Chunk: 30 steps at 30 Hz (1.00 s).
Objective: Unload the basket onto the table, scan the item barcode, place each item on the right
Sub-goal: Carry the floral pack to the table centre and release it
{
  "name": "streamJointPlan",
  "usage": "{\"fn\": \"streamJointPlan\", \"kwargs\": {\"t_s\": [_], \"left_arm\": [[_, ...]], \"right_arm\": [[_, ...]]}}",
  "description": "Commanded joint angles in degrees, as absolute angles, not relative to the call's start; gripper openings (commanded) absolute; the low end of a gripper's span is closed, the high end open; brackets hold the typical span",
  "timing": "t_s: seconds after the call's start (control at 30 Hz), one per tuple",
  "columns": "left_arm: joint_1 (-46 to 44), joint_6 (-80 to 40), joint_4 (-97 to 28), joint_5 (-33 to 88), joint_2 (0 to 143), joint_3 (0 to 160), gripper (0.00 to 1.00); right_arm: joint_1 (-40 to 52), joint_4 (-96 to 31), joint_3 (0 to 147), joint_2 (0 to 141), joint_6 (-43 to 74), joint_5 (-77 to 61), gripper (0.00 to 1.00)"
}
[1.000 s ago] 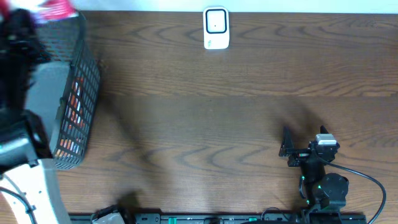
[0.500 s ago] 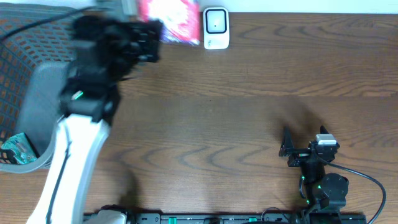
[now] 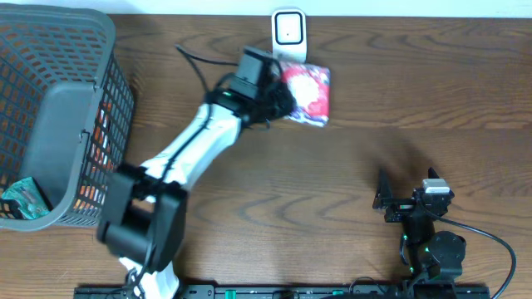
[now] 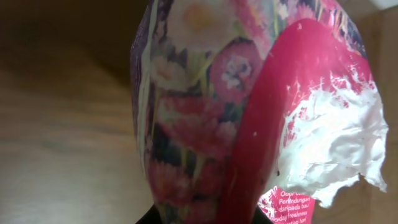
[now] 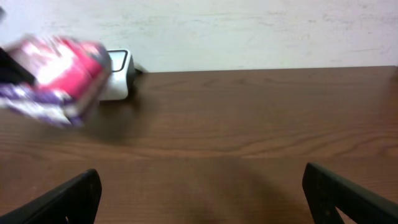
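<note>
A pink and red flowered pouch (image 3: pixel 306 93) hangs just in front of the white barcode scanner (image 3: pixel 289 33) at the table's far edge. My left gripper (image 3: pixel 278 98) is shut on the pouch's left end. The left wrist view is filled by the pouch (image 4: pixel 249 106), with its floral print, red band and white patch; my own fingers are hidden under it. In the right wrist view the pouch (image 5: pixel 59 78) shows blurred at far left beside the scanner (image 5: pixel 118 74). My right gripper (image 3: pixel 397 193) rests open at the near right, nothing between its fingers (image 5: pixel 71 196).
A dark mesh basket (image 3: pixel 100 83) with a grey liner and several packets inside stands at the far left. Bare brown wooden tabletop (image 3: pixel 332 166) lies between the two arms.
My left arm has swung from over the basket at the far left across to the right, carrying the pouch to just in front of the scanner. The right arm is unmoved.
</note>
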<state>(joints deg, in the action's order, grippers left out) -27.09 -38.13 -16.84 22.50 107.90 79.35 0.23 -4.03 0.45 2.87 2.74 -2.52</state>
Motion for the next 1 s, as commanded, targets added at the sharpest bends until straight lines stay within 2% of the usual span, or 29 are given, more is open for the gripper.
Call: {"fn": "streamJointPlan", "kwargs": {"t_s": [0.0, 0.07, 0.1, 0.2, 0.23, 0.27, 0.33, 0.47, 0.63, 0.7, 0.73, 0.87, 0.97], "left_arm": [[-30.7, -43.8, -15.6, 22.5, 109.3, 79.7, 0.1], [-32.5, -43.8, -15.5, 22.4, 109.7, 79.7, 0.4], [-33.1, -43.8, -15.5, 22.4, 109.8, 79.7, 0.47], [-33.8, -43.6, -14.5, 22.5, 109.7, 79.7, 0.48], [-33.7, -43.6, -13.9, 22.7, 109.5, 79.7, 0.59], [-33.3, -43.6, -13.5, 23.0, 109.1, 79.7, 0.63], [-32.1, -43.6, -11.7, 24.0, 107.8, 79.8, 0.67], [-26.7, -43.0, -8.4, 26.0, 101.7, 80.1, 0.68], [-13.5, -35.2, -7.1, 26.0, 89.7, 82.3, 0.68], [-7.0, -32.5, -7.0, 26.0, 85.3, 83.3, 0.68], [0.3, -30.3, -6.7, 26.0, 81.5, 83.7, 0.68], [16.4, -23.6, -9.1, 25.9, 76.7, 83.8, 0.68], [28.0, -22.1, -16.1, 23.9, 76.0, 83.8, 0.82]], "right_arm": [[-0.8, -4.3, 0.3, 2.5, 2.7, -2.0, 0.99], [-0.8, -4.3, 0.3, 2.5, 2.7, -2.0, 0.99], [-0.8, -4.3, 0.3, 2.5, 2.7, -2.0, 0.99], [-0.8, -4.2, 0.3, 2.5, 2.7, -2.0, 0.99], [-0.8, -4.2, 0.3, 2.5, 2.7, -2.0, 0.99], [-0.8, -4.2, 0.3, 2.5, 2.7, -2.0, 0.99], [-0.8, -4.2, 0.3, 2.5, 2.7, -2.0, 0.99], [-0.8, -4.2, 0.3, 2.5, 2.7, -2.0, 0.99], [-0.8, -4.2, 0.3, 2.5, 2.7, -2.0, 0.99], [-0.8, -4.3, 0.3, 2.5, 2.7, -2.0, 0.99], [-0.8, -4.3, 0.3, 2.5, 2.7, -2.0, 0.99], [-0.8, -4.3, 0.3, 2.5, 2.7, -2.0, 0.99], [-0.8, -4.3, 0.3, 2.5, 2.7, -2.0, 0.99]]}}
